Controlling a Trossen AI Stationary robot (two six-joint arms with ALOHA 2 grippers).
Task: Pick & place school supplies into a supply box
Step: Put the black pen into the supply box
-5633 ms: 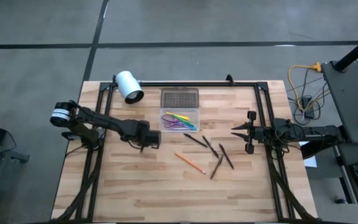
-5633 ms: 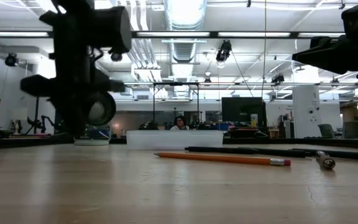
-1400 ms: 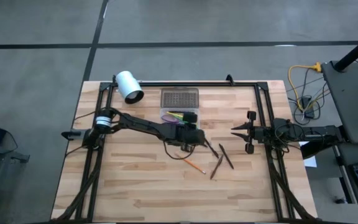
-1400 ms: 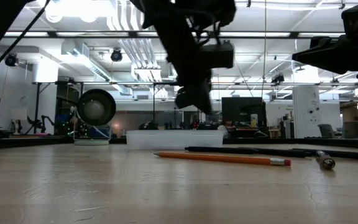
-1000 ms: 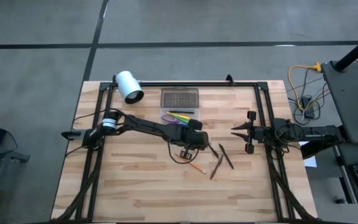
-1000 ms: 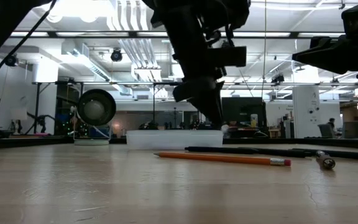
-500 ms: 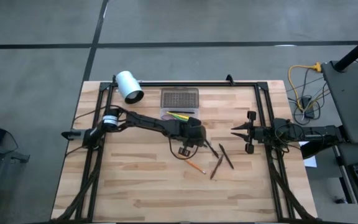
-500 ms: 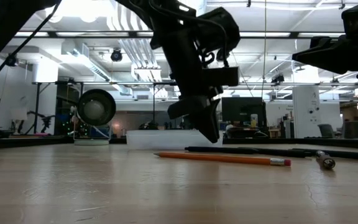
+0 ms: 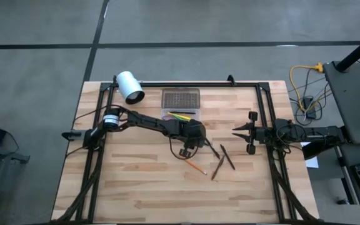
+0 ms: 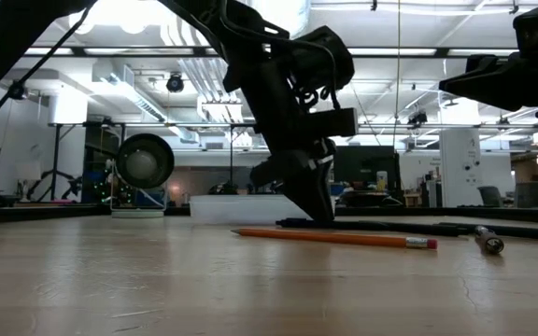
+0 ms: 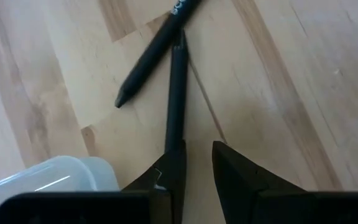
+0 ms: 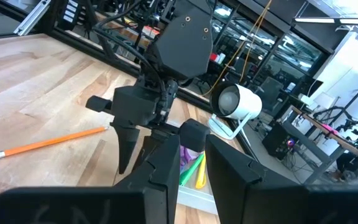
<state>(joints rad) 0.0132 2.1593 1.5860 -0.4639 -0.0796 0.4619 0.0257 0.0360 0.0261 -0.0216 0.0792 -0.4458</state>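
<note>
My left gripper (image 11: pixel 197 152) hangs low over the table just right of the supply box (image 9: pixel 181 119), pointing steeply down, its fingers a little apart on bare wood. A dark pen (image 11: pixel 176 93) runs out from under one fingertip, and a second dark pen (image 11: pixel 151 56) crosses its far end. The clear box holds several coloured pens, and its corner (image 11: pixel 55 177) shows beside the fingers. An orange pencil (image 9: pixel 195 166) and more dark pens (image 9: pixel 224 159) lie flat on the table. My right gripper (image 9: pixel 250 132) waits open at the right edge. My left gripper has one fingertip (image 11: pixel 174 158) over the near end (image 11: pixel 171 140) of the dark pen, coming from above at a slant. The pen lies flat on the table, outside the gap between the fingers. I cannot tell whether the fingertip touches it.
The grey dotted lid (image 9: pixel 180 99) lies just beyond the box. A white cylinder (image 9: pixel 130 87) stands at the far left corner. A black frame (image 9: pixel 186 83) runs round the table's far and side edges. Bare wood lies toward the near edge.
My left gripper has sunk toward the table and tipped more steeply down. It has moved far to the right, past the box, so its fingertips now stand close over the dark pens. The pens, pencil and box have kept still.
</note>
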